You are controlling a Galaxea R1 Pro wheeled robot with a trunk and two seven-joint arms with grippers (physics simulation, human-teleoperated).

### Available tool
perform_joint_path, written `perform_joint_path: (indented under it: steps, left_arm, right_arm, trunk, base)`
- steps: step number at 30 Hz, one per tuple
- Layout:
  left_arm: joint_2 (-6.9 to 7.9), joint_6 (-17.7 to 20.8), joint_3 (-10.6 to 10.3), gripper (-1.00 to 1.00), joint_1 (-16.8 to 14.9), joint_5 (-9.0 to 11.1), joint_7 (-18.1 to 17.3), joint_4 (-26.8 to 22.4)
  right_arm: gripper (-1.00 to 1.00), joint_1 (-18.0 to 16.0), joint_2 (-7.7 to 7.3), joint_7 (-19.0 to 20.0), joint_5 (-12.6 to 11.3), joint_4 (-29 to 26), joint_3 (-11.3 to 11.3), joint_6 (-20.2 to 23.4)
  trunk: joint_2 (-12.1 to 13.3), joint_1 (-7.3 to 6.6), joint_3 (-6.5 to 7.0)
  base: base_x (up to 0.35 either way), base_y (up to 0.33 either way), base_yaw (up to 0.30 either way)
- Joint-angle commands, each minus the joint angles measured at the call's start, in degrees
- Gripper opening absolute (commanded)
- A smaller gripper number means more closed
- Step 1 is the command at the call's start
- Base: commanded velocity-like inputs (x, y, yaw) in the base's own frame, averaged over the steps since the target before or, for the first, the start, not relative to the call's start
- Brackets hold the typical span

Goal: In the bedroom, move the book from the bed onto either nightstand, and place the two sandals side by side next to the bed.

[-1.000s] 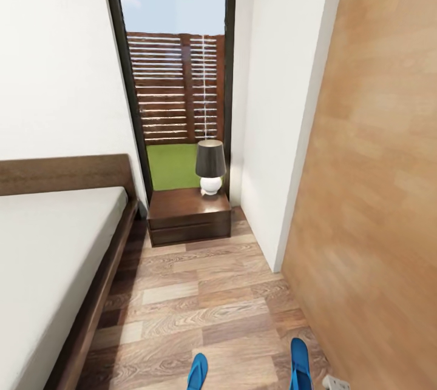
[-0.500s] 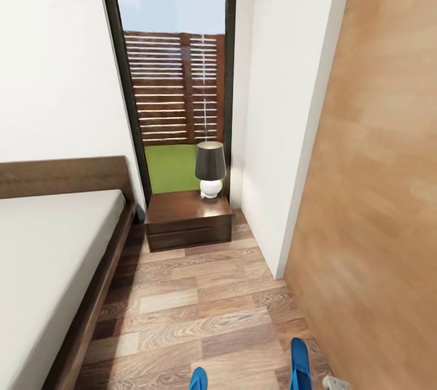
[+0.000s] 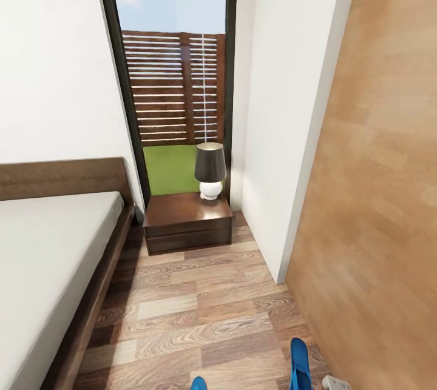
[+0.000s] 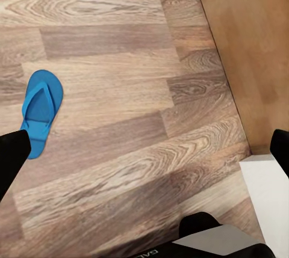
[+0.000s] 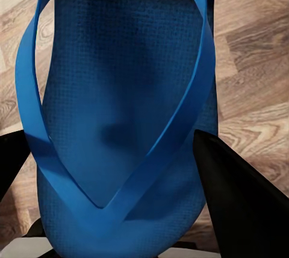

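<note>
One blue sandal (image 5: 120, 107) lies between the black fingers (image 5: 241, 204) of my right gripper (image 5: 114, 150), which is shut on it. In the head view this held sandal (image 3: 299, 363) hangs at the bottom right. The other sandal (image 4: 41, 110) lies flat on the wood floor, and its tip (image 3: 198, 384) shows at the head view's bottom edge. My left gripper (image 4: 146, 150) hangs open above the floor, holding nothing. The bed (image 3: 48, 256) runs along the left. The nightstand (image 3: 188, 223) stands beside its headboard, under the window. The book is out of view.
A lamp (image 3: 210, 170) with a dark shade stands on the nightstand's right half. A white wall corner (image 3: 279, 196) and a light wooden panel (image 3: 376, 214) close the right side, leaving a narrow strip of plank floor (image 3: 194, 305) between them and the bed.
The head camera has shifted: the sandal on the floor slid toward the bottom edge. The held sandal kept its place in the picture.
</note>
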Motion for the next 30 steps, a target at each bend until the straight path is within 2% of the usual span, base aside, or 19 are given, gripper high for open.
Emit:
perform_joint_path:
  steps: [1,27,30]
  left_arm:
    - [0.01,-0.16,-0.05,1.0,-0.04,0.26,-0.14,0.06]
    - [0.08,-0.03,0.04,1.0,-0.04,0.17,0.0,-0.29]
    - [-0.03,0.38,-0.02,1.0,-0.52,0.11,1.54,-2.06]
  right_arm:
    - [-1.0,-0.02,0.0,0.2,-0.62,-0.01,-0.03,0.34]
    - [-1.0,-0.02,-0.06,0.27,-0.68,0.06,-0.03,0.32]
    - [-1.0,-0.02,-0.06,0.26,-0.64,0.06,-0.03,0.29]
  trunk:
    - [-0.03,0.0,-0.06]
    - [-0.03,0.0,-0.06]
    - [-0.03,0.0,-0.06]
  base:
    - [0.002,0.0,0.0]
    - [0.0,0.0,0.0]
    - [0.0,0.0,0.0]
